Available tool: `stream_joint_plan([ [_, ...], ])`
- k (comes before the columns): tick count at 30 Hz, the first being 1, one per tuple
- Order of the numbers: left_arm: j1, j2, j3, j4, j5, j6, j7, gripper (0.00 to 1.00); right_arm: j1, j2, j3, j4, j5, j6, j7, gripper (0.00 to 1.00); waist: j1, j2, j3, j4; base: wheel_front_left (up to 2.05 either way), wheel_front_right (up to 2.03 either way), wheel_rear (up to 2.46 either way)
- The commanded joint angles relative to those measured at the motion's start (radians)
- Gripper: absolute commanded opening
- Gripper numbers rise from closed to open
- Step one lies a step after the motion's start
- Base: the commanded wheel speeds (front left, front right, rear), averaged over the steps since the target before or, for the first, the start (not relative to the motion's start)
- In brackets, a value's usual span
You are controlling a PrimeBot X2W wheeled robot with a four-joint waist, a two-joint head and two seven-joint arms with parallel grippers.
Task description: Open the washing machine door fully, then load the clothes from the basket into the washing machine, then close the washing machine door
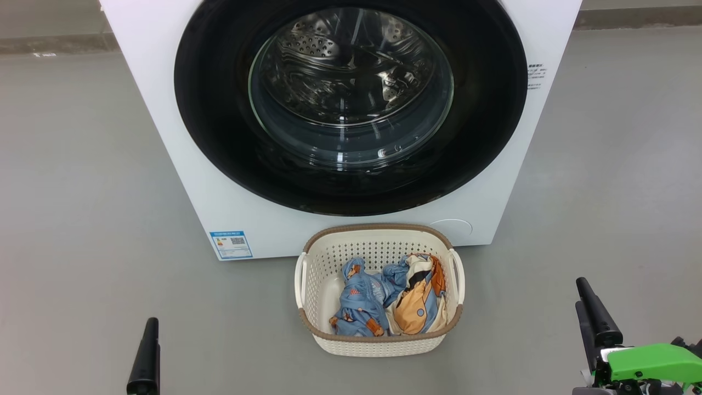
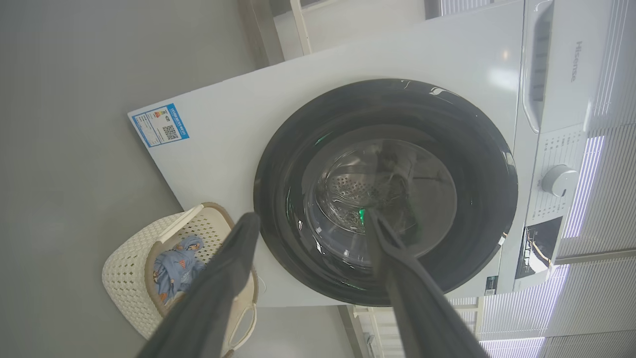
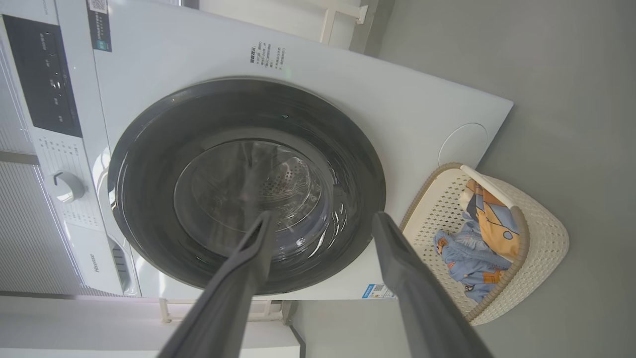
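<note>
The white washing machine (image 1: 159, 126) stands straight ahead with its round washing machine door (image 1: 214, 109) shut, the steel drum visible through the glass window. The cream basket (image 1: 378, 228) sits on the floor right in front of it. It holds the clothes: a light blue garment (image 1: 359, 302) and a cream and orange one (image 1: 419, 304). My left gripper (image 2: 310, 216) is open and empty, low at the left, well short of the door. My right gripper (image 3: 323, 219) is open and empty too, low at the right (image 1: 582, 293), beside the basket and apart from it.
Grey floor (image 1: 82, 219) spreads on both sides of the machine and the basket. A blue label sticker (image 1: 231, 244) marks the machine's lower front. The control dial (image 2: 559, 180) and panel sit at the machine's top. White furniture legs (image 3: 343, 20) stand behind the machine.
</note>
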Motion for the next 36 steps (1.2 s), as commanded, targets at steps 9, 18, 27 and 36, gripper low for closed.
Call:
stream_joint_plan([
  [9, -0.030, 0.044, -0.020, -0.048, 0.134, 0.013, -0.038, 1.00, -0.036, -0.041, 0.034, -0.058, -0.161, 0.003, -0.024, 1.00, 0.0000, -0.0001, 0.002, 0.003, 0.00, 0.00, 0.00],
  [18, -0.032, 0.064, -0.043, -0.056, 0.244, 0.025, -0.062, 1.00, -0.037, -0.061, 0.055, -0.078, -0.277, 0.003, -0.040, 1.00, 0.0000, -0.0001, 0.002, 0.006, 0.00, 0.00, 0.00],
  [27, -0.030, 0.079, -0.062, -0.073, 0.367, 0.037, -0.089, 1.00, -0.035, -0.080, 0.078, -0.098, -0.406, 0.004, -0.053, 1.00, 0.0000, -0.0001, 0.002, 0.007, 0.00, 0.00, 0.00],
  [36, -0.021, 0.095, -0.082, -0.087, 0.488, 0.046, -0.118, 1.00, -0.033, -0.096, 0.100, -0.119, -0.524, 0.005, -0.065, 1.00, 0.0000, -0.0001, -0.003, 0.006, 0.00, 0.00, 0.00],
])
